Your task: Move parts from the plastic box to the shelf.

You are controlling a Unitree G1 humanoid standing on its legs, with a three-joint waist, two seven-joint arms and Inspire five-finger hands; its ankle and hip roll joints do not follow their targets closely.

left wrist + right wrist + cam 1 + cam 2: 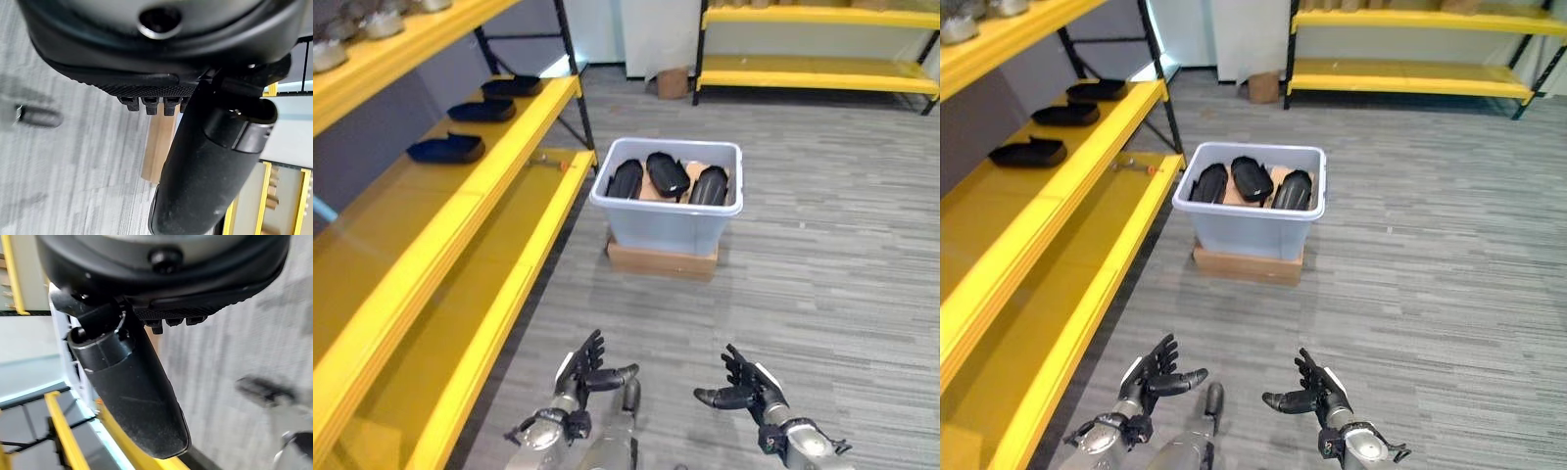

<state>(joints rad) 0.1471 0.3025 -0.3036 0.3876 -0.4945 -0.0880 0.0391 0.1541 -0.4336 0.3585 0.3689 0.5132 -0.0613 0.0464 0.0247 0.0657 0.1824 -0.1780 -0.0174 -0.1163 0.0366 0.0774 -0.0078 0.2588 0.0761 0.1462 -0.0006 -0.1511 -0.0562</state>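
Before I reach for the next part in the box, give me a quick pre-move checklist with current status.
1. Left robot hand empty, fingers straight: ok.
2. Right robot hand empty, fingers straight: ok.
3. Parts left in the plastic box: ok, three black parts stand inside.
4. Box steady: ok, it sits squarely on a cardboard base on the floor.
5. Room on the yellow shelf: ok, three dark parts lie along it with bare space nearer the robot.
6. Hands within reach of the box: not ok, both are low and well short of it.
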